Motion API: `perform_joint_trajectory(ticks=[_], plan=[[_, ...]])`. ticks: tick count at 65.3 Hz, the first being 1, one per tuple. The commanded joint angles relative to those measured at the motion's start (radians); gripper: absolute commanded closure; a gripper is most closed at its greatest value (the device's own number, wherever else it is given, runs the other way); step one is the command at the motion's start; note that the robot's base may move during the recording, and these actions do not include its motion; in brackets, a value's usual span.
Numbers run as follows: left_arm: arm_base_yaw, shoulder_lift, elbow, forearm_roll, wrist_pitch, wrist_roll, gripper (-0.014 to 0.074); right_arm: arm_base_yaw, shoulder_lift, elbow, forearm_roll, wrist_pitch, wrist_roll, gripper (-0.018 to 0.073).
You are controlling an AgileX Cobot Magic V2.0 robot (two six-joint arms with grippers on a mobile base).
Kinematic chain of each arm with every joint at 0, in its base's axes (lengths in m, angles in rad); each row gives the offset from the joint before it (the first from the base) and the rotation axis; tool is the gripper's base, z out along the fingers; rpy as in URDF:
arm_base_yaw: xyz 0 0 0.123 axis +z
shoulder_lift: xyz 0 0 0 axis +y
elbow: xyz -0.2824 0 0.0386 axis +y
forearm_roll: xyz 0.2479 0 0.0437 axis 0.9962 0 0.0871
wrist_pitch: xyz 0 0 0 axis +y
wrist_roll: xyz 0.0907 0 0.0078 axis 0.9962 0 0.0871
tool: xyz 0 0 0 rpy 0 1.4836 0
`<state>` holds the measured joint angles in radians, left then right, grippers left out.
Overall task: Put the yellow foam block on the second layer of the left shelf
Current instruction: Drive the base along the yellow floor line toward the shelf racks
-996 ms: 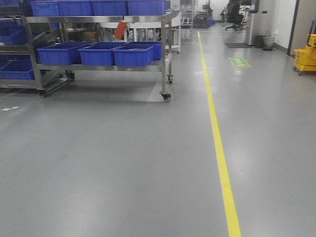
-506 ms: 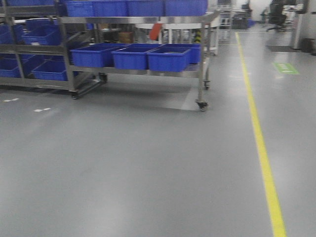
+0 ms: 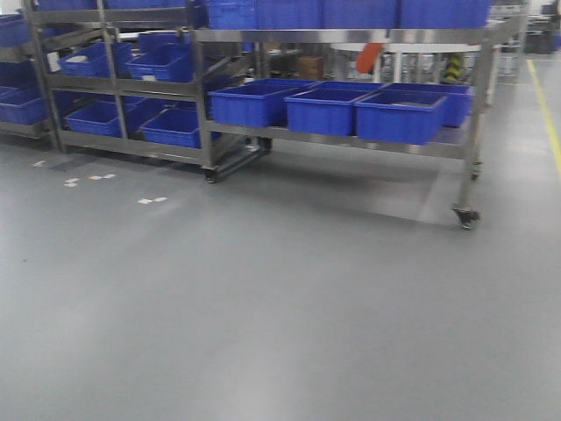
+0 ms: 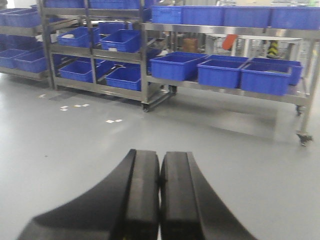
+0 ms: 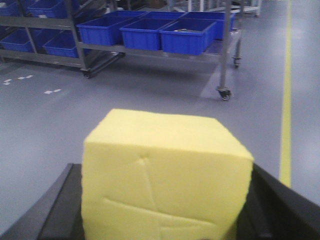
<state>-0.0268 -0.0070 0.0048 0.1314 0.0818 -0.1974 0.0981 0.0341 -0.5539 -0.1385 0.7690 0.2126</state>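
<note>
At the far left of the front view stood a tiered shelf [image 3: 131, 90] of steel, its levels loaded with blue bins [image 3: 166, 61]. A few white marks [image 3: 151, 201] lay on the grey floor [image 3: 263, 316] in front of it. Just to its right stood a wheeled rack [image 3: 351, 140]. It had three more bins in a row [image 3: 326, 107] on its lower level and a line of bins along the top. Something orange [image 3: 370, 57] showed behind it, too blurred to tell what. The rack's front caster [image 3: 466, 216] rested on the floor, and a yellow line [image 3: 550, 114] ran along the right edge.

The left gripper [image 4: 160, 162] hung over bare floor, facing the shelves. Its black jaws were pressed together with nothing between them.

The right gripper [image 5: 162, 172] carried the yellow foam block [image 5: 170, 150] – jaws pinching it from both sides, a dark finger showing at each flank. The block filled the lower middle of that view, faint seam lines crossing its near face. It was held above the floor, well apart from every shelf and bin.
</note>
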Motion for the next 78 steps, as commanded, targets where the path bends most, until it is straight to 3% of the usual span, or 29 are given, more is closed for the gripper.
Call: perform_joint_trajectory(ticks=[1,78], plan=[[-0.003,0.008,0.026,-0.002,-0.088,-0.004,0.046,-0.004,0.015,-0.026,-0.018,-0.085,-0.009,0.0303],[-0.003,0.008,0.026,-0.002,-0.088,-0.004,0.046,-0.004,0.015,-0.026,-0.018,-0.084,-0.009,0.0303]])
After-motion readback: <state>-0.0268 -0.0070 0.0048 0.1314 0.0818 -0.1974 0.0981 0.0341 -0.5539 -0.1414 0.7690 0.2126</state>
